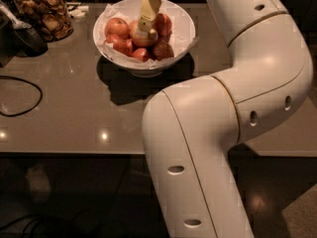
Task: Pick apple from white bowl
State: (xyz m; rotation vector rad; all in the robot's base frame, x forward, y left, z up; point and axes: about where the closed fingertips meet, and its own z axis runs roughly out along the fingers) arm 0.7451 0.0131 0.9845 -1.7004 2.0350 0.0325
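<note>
— Where is the round golden-orange apple (146,37) found?
— It is seated in the middle of the wide glossy white bowl (184,29), on crinkled white paper, ringed by darker red apples (116,28).
— And the pale yellow two-finger gripper (144,26)?
— It is hung from above, right at the top of that apple. Whether the apple is clasped or left free cannot be told.
— What else is seen?
— A glass jar of brown snacks (43,13) is set at the far left of the grey table (74,113), well apart from the bowl.
</note>
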